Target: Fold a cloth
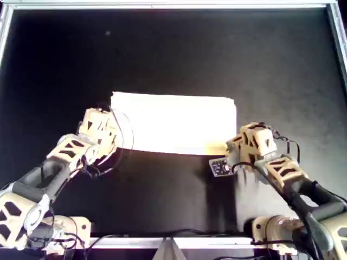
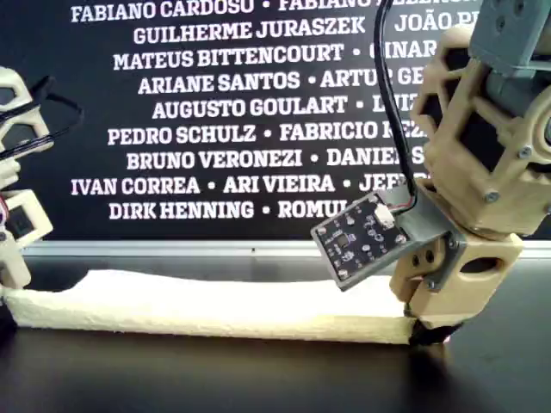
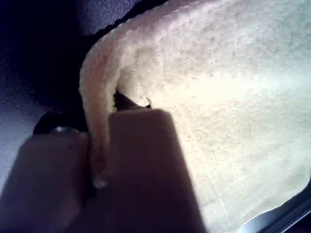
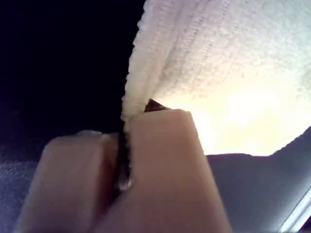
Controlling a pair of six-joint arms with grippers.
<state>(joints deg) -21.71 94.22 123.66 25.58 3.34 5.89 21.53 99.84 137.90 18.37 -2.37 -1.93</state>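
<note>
The pale cream cloth [image 1: 173, 122] lies as a wide rectangle on the black table, doubled into a thick layered strip [image 2: 215, 305] in the exterior view. My left gripper [image 1: 112, 131] is at the cloth's near corner on the overhead view's left. In the left wrist view the left gripper [image 3: 99, 121] is shut on the cloth's [image 3: 218, 97] rolled edge. My right gripper [image 1: 234, 147] is at the near corner on the overhead view's right, low on the table [image 2: 422, 331]. The right wrist view shows the right gripper [image 4: 124, 131] pinching the cloth's [image 4: 218, 53] hem.
A metal rail [image 1: 173, 4] frames the black table [image 1: 173, 49]. A small circuit board [image 2: 362, 234] juts from the right gripper's side [image 1: 219, 167]. Loose cables [image 1: 122, 146] hang beside the left gripper. A black wall with white names [image 2: 215, 112] stands behind the table.
</note>
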